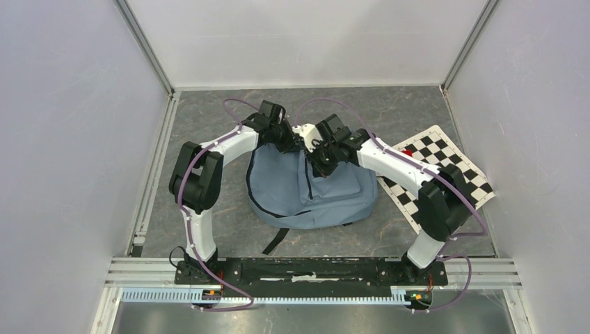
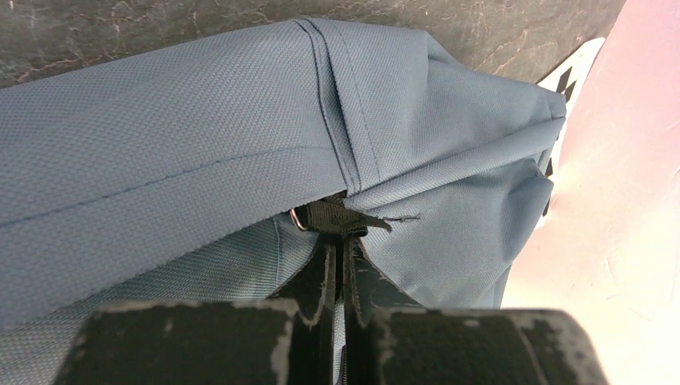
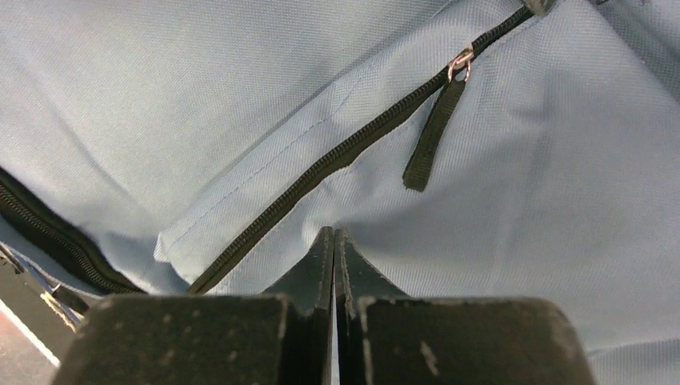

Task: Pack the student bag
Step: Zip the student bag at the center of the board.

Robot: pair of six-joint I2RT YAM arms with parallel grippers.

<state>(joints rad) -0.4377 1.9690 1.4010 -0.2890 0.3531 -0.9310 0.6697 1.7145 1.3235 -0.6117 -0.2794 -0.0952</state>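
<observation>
Centrally on a dark stone-patterned table (image 1: 202, 118) lies the student bag (image 1: 313, 198), a soft grey-blue backpack, front face up. A checkerboard sheet (image 1: 449, 167) touches the bag's right end, and a black strap (image 1: 275, 241) pokes out from under its near edge. Both arms reach to the bag's far edge. The left gripper (image 2: 341, 241) has its jaws pressed together on a small black zipper pull (image 2: 335, 215) with a metal ring, tucked under a fold of the bag's fabric. The right gripper (image 3: 333, 237) is also closed tight, but on nothing, its tips just over the cloth below the pocket zipper (image 3: 321, 168), whose own tab (image 3: 429, 148) hangs free. The likely trouble is the thin tab slipping out of the left pinch. The overhanging fold could also get drawn into the slider and jam it. If the right gripper gets no hold on the cloth, the whole limp bag would probably drag along with the pull. The bag's longer span appears to run left to right. The curved main zipper (image 1: 252, 191) is on the bag's left end, which suggests the top points left and the bottom points toward the checkerboard, though the slumped shape leaves this uncertain.
</observation>
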